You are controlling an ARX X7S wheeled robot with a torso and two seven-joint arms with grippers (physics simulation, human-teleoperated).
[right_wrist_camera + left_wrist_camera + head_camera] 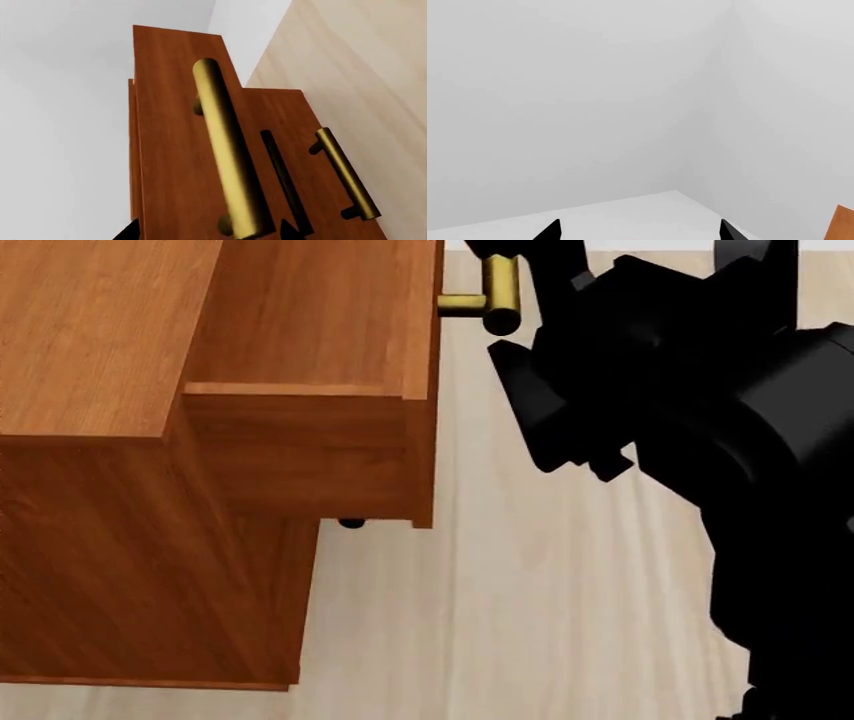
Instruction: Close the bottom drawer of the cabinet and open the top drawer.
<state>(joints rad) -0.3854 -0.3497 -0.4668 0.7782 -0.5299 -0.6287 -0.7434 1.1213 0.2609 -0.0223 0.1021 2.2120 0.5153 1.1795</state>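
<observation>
The reddish-brown cabinet (134,570) fills the left of the head view. Its top drawer (314,320) stands pulled out, its inside showing from above and its brass handle (497,295) at the front. My right gripper (211,232) is open, one fingertip on each side of that handle (223,150) without closing on it. A lower drawer front (293,125) with its own brass handle (343,175) shows beyond; whether it is the bottom drawer I cannot tell. My left gripper (640,232) is open and holds nothing, facing a white wall corner.
Pale wood floor (534,590) runs to the right of the cabinet. My black right arm (721,420) fills the right side of the head view. An orange-brown edge (844,222) shows at the border of the left wrist view.
</observation>
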